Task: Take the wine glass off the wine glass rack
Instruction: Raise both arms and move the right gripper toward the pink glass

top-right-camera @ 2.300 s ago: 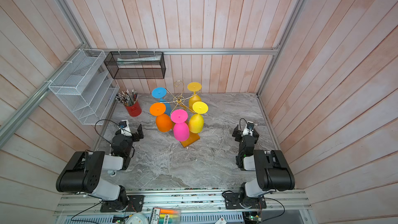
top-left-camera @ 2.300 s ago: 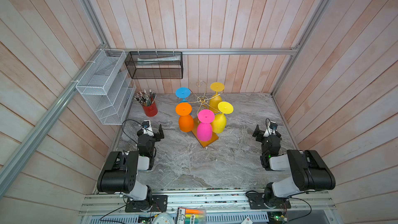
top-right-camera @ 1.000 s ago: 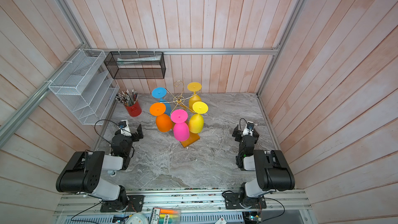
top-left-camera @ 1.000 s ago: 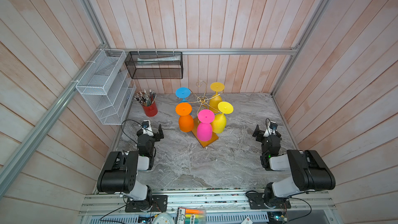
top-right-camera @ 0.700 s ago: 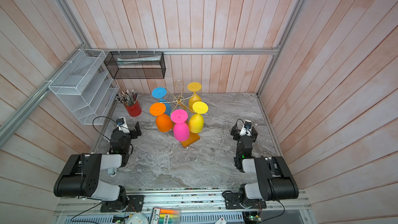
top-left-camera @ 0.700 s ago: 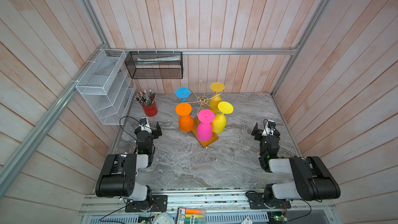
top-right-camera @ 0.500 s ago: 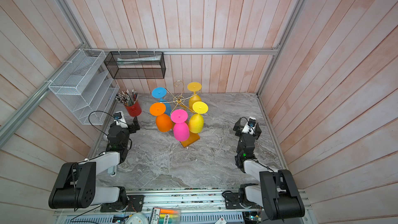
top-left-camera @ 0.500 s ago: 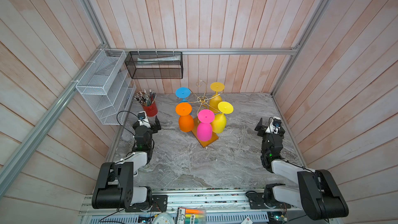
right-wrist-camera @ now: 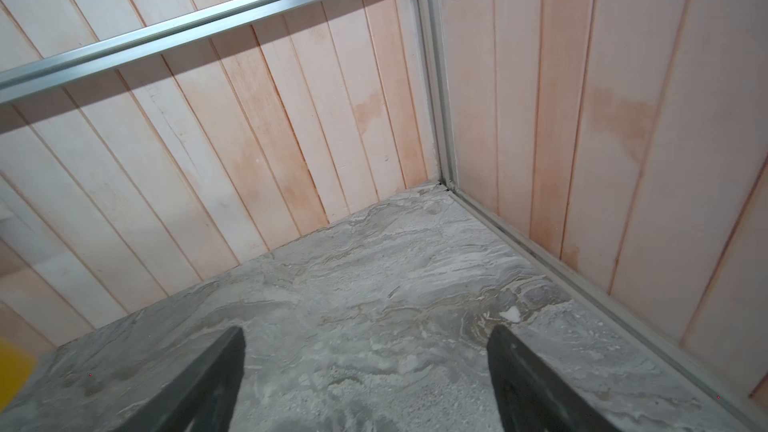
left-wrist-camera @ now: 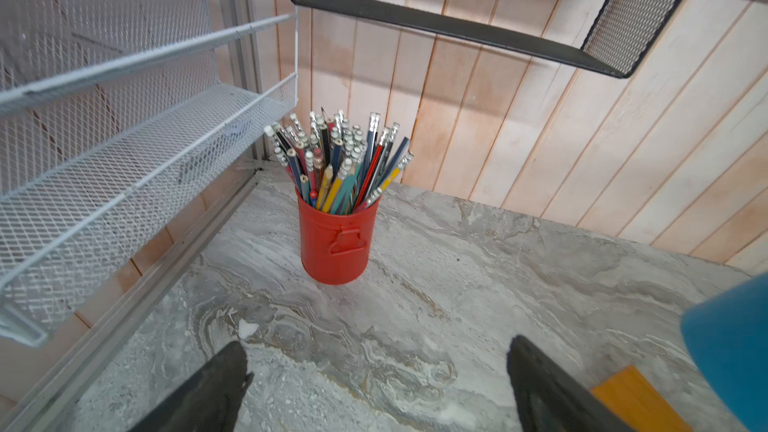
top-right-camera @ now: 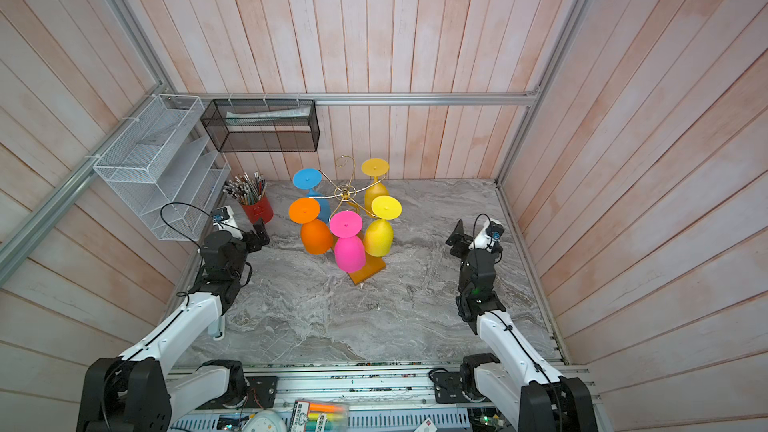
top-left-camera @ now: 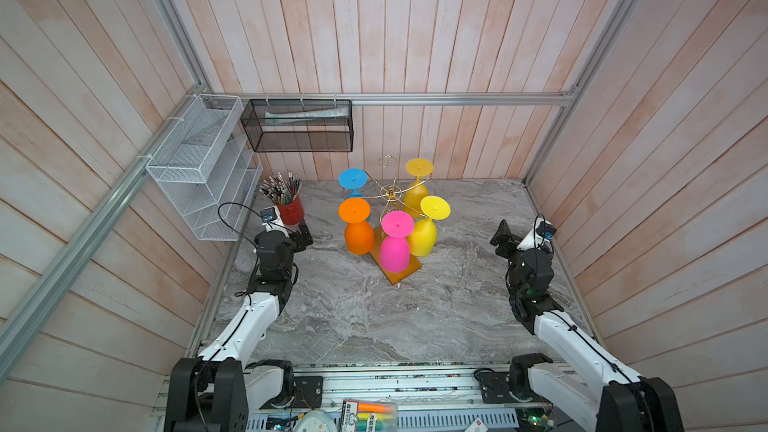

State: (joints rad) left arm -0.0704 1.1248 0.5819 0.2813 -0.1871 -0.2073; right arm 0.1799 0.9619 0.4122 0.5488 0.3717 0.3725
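Left gripper (top-left-camera: 302,233) stands fully open and holds nothing. In the left wrist view its two dark fingers (left-wrist-camera: 216,384) are spread wide over bare marble, touching no object. Right gripper (top-left-camera: 503,238) is likewise open and unloaded, its fingers (right-wrist-camera: 208,371) wide apart above the tabletop.

Reference: clock face laid on the table (top-left-camera: 353,317) in both top views, 12 o'clock at the back wall.

- The wine glass rack (top-left-camera: 401,274) stands upright just past centre toward 12 o'clock, with five glasses hanging bowl-down on its gold wire arms.
- Around the rack post: blue wine glass (top-left-camera: 353,178) at 10 o'clock, orange wine glass (top-left-camera: 358,234) at 8, pink wine glass (top-left-camera: 394,253) at 6, yellow wine glass (top-left-camera: 422,236) at 4, amber wine glass (top-left-camera: 415,197) at 2.
- The left gripper sits at 9 o'clock of the rack, the right gripper at 3 o'clock, both well apart from it.

View differences: the left wrist view alone shows the pencils in the red pencil cup (left-wrist-camera: 334,243) in detail, plus an edge of the blue bowl and a corner of the orange base. The right wrist view shows only the back right table corner and a yellow edge of a glass.

Surroundings: the pencil cup stands just beside the left gripper, toward 12 o'clock. A white mesh shelf (top-left-camera: 195,168) hangs at 10 o'clock, a black mesh basket (top-left-camera: 297,135) at 11.
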